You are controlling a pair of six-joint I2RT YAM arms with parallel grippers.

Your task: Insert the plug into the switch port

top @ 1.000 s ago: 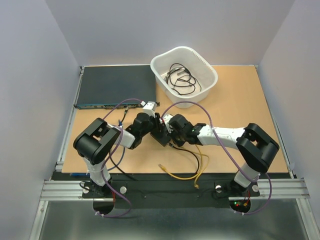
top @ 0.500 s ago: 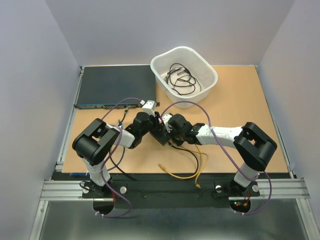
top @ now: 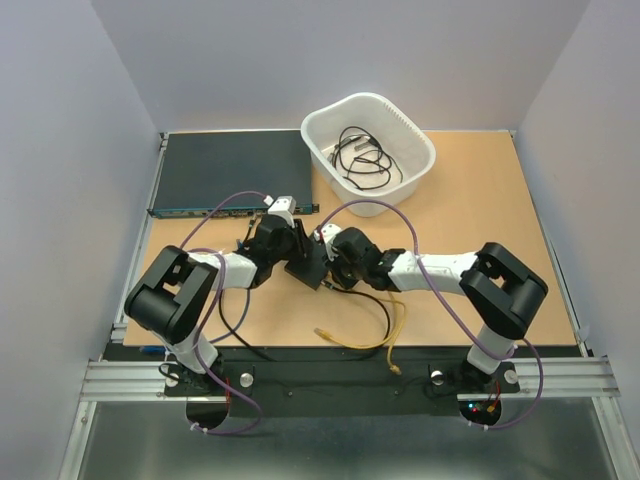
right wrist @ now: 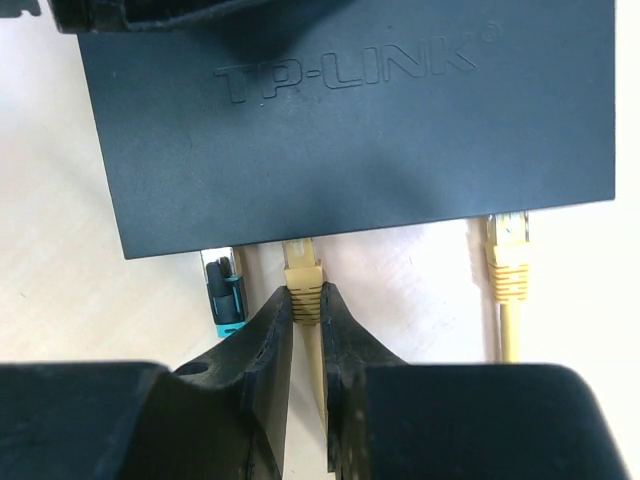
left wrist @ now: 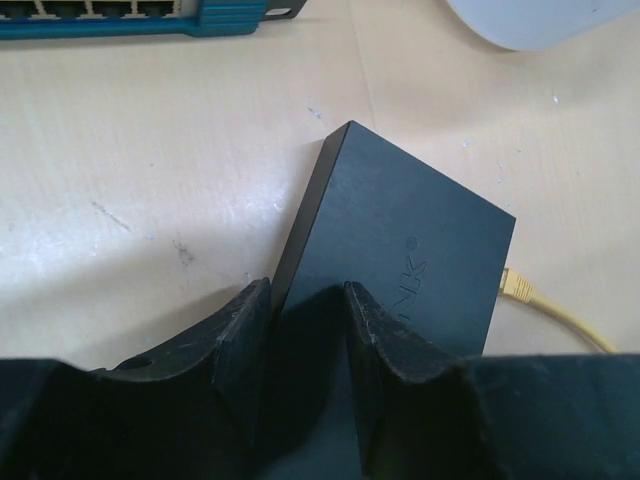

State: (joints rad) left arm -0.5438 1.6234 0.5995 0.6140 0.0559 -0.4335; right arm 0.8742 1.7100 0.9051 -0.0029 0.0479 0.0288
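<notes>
The small flat black box [right wrist: 350, 120], marked TP-LINK, lies on the table between both arms [top: 308, 266]. My left gripper [left wrist: 308, 305] clamps its left side, one finger on the side wall and one on the top face. My right gripper [right wrist: 305, 300] is shut on a yellow plug [right wrist: 303, 272]. The plug's tip sits under the box's near edge, where the switch ports are hidden from view. A second yellow plug [right wrist: 507, 255] and a black-and-teal plug [right wrist: 224, 295] sit at the same edge. In the top view, the left gripper [top: 298, 258] and right gripper [top: 333, 268] meet at the box.
A wide dark rack unit [top: 230, 170] lies at the back left, and its port row shows in the left wrist view [left wrist: 130, 15]. A white basket [top: 415, 140] of black cables stands at the back centre. Yellow cable [top: 370, 345] loops near the front edge.
Both grippers and the box have shifted a little left and away. The left arm's elbow swung left. The grips are unchanged.
</notes>
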